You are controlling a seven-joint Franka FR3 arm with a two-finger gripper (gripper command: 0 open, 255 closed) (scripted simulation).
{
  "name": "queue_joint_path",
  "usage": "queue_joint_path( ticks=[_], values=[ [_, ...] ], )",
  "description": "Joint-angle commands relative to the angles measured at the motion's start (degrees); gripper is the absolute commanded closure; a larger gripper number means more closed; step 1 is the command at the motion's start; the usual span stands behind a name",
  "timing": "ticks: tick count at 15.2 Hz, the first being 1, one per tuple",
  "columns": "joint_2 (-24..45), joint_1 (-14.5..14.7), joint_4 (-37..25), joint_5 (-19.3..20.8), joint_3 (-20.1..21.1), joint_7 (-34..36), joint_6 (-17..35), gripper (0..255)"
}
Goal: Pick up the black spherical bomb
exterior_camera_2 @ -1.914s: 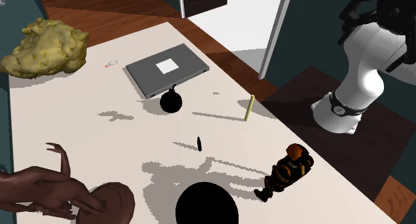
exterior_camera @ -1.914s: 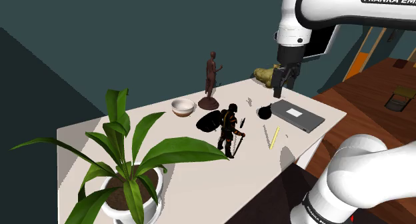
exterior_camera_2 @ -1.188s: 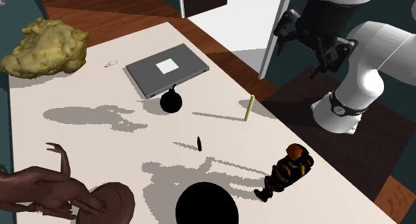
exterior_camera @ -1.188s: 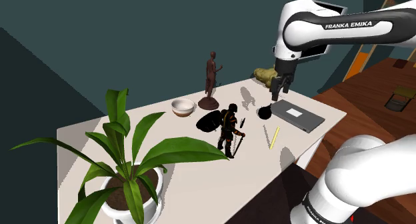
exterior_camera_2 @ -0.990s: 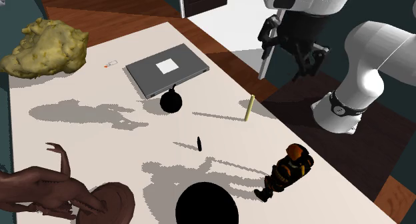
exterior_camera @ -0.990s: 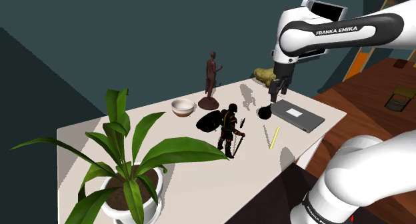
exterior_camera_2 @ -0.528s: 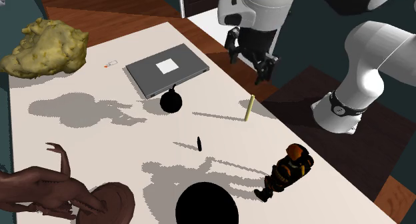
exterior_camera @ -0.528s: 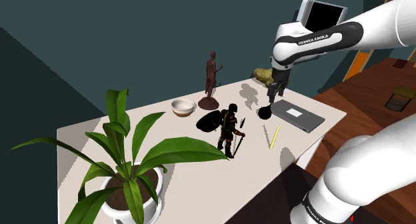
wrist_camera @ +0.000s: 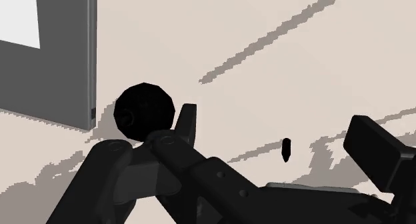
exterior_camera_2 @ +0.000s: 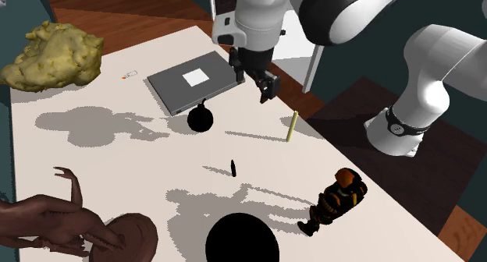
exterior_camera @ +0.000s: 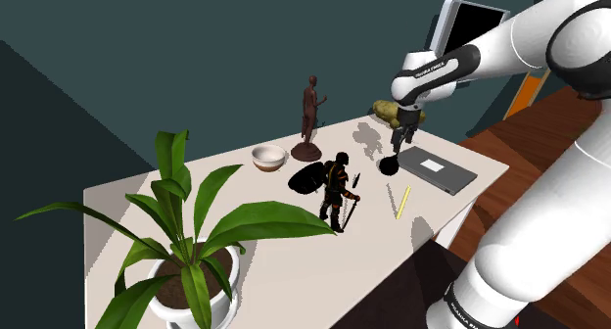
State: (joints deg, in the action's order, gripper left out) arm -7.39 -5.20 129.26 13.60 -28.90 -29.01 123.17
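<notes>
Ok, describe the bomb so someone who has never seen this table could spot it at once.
On the pale table, find the flat grey slab with a white patch. The bomb sits right beside its long edge, toward the table's middle: a small black ball with a stub on top, much smaller than the other black round shape.

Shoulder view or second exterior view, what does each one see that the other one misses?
The shoulder view has the potted plant and the bowl. The second exterior view has the dark door and a tiny white tag near the yellow lump. Both share the black bomb, the grey laptop, the yellow pencil, the warrior figurine and the open gripper near the bomb.
</notes>
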Motion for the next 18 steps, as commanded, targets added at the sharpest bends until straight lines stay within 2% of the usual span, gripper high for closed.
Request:
queue_joint_path(
  ticks=[1,6,12,14,18],
  values=[
    [4.94,-0.35,-2.72,-2.44,-1.57,-3.29,2.49,0],
    [17.01,-2.90,-10.55,-10.27,-2.88,-11.43,6.50,0],
    [31.14,-9.14,-22.80,-19.09,-0.81,-19.57,7.91,0],
    [35.71,-11.60,-27.65,-21.29,0.31,-21.51,7.66,0],
    [37.56,-12.30,-27.75,-22.13,0.98,-21.93,9.35,0]
  ],
)
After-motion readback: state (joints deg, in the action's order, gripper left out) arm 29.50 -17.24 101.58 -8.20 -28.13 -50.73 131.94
